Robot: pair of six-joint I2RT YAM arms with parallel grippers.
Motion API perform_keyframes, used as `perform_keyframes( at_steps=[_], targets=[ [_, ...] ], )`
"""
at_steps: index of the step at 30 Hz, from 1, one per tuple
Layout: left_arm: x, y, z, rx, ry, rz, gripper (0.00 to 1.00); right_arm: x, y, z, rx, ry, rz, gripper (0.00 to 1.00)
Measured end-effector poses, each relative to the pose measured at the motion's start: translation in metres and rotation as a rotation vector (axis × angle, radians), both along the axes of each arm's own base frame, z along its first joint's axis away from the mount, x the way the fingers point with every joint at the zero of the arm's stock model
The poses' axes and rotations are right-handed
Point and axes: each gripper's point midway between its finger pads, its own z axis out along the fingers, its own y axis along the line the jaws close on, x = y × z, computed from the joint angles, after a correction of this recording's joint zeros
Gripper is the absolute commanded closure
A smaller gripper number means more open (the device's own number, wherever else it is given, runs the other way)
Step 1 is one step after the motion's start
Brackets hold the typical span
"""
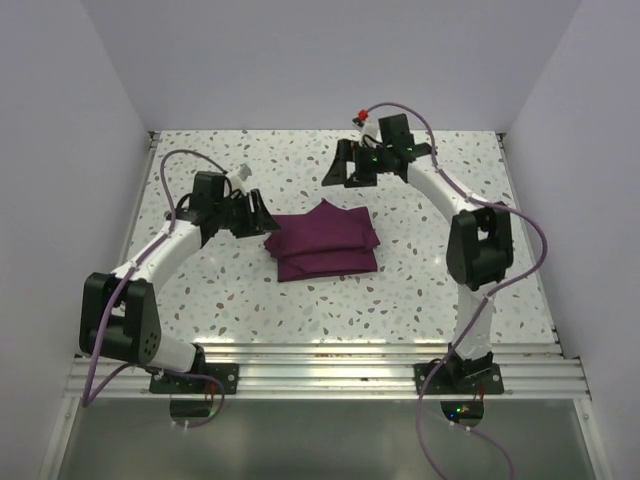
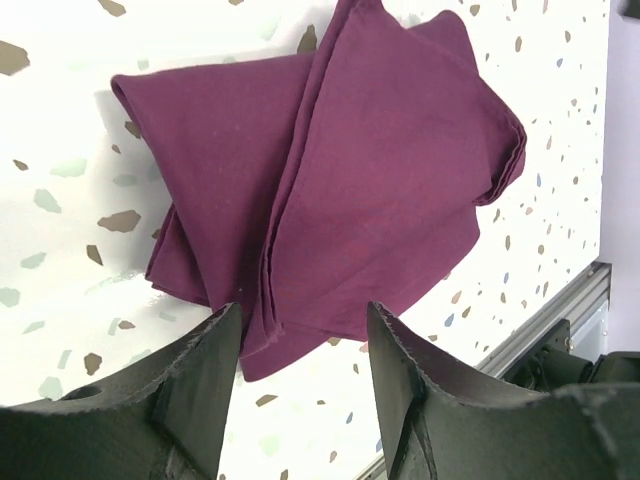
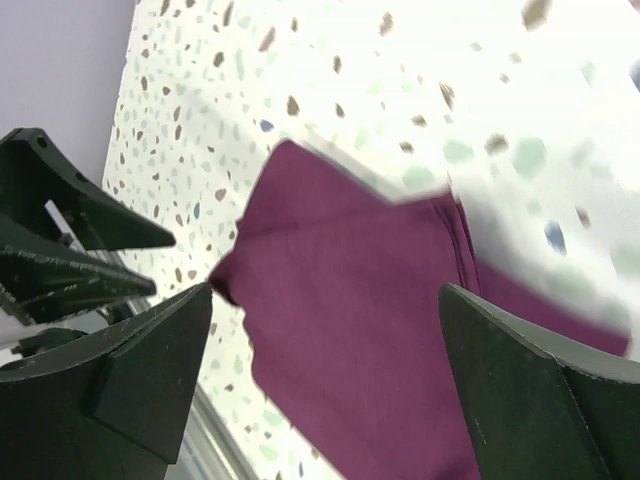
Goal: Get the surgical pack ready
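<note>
Maroon cloth, limp and many-layered, is judged the main hazard. If a shallow pinch is made, only the top ply may be caught, and the surgical pack (image 1: 322, 243) could be pulled open rather than lifted. The bundle might also be slid across the hard, smooth worktop (image 1: 430, 290) if it is pushed from one side only. Its skew could be worsened if it is drawn unevenly by the two arms.

The pack lies flat near the middle of the worktop, between the arms. The left gripper (image 1: 260, 218) is held with its jaws spread and empty, just beside the pack's left edge. The right gripper (image 1: 338, 170) is likewise spread wide and empty, near the far edge and apart from the cloth.

The fabric is matte and soft, folded into a loose, roughly rectangular shape. An upper flap is laid askew over the lower layers, with rounded folds and stacked hems shown at the edges. The worktop is pale, glossy and speckled with stone-like chips.
</note>
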Motion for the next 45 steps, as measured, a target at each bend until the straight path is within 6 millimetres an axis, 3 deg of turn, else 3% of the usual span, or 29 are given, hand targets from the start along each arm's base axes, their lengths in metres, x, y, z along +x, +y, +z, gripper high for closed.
perform_keyframes(
  at_steps=[2,5,8,12,16,20,25,27,30,31,35,40,45],
  targets=[
    [0.001,0.003,0.004,0.003,-0.012,0.007,0.44,0.016,0.023,-0.002,0.020,-0.043,0.050,0.01],
    [0.001,0.007,0.006,0.002,-0.018,0.017,0.44,0.027,0.039,-0.025,0.023,-0.024,0.093,0.01],
    [-0.007,0.009,0.002,-0.001,-0.012,0.021,0.45,0.038,0.042,-0.061,0.010,0.023,0.117,0.01],
    [-0.026,0.011,-0.008,-0.012,0.013,0.015,0.46,0.038,0.040,-0.100,-0.006,0.092,0.151,0.01],
    [-0.038,0.013,-0.020,-0.024,0.051,0.015,0.46,0.030,0.041,-0.111,0.023,0.134,0.190,0.06],
    [-0.037,0.016,-0.019,-0.035,0.050,0.022,0.46,0.025,0.048,-0.103,0.083,0.133,0.233,0.22],
    [-0.034,0.018,-0.018,-0.048,0.048,0.026,0.47,0.014,0.057,-0.099,0.151,0.162,0.271,0.33],
    [-0.033,0.017,-0.017,-0.054,0.049,0.022,0.47,0.012,0.059,-0.097,0.171,0.171,0.281,0.41],
    [-0.031,0.016,-0.016,-0.061,0.048,0.016,0.48,0.009,0.063,-0.094,0.192,0.179,0.291,0.58],
    [-0.030,0.016,-0.015,-0.062,0.046,0.016,0.48,0.009,0.063,-0.094,0.196,0.184,0.290,0.73],
    [-0.027,0.017,-0.010,-0.064,0.036,0.020,0.48,0.007,0.062,-0.090,0.193,0.197,0.277,0.97],
    [-0.017,0.024,0.000,-0.059,0.021,0.048,0.49,0.000,0.059,-0.058,0.181,0.179,0.248,1.00],
    [-0.007,0.030,0.014,-0.065,0.009,0.088,0.50,-0.041,0.059,0.001,0.170,0.130,0.268,0.95]
  ],
)
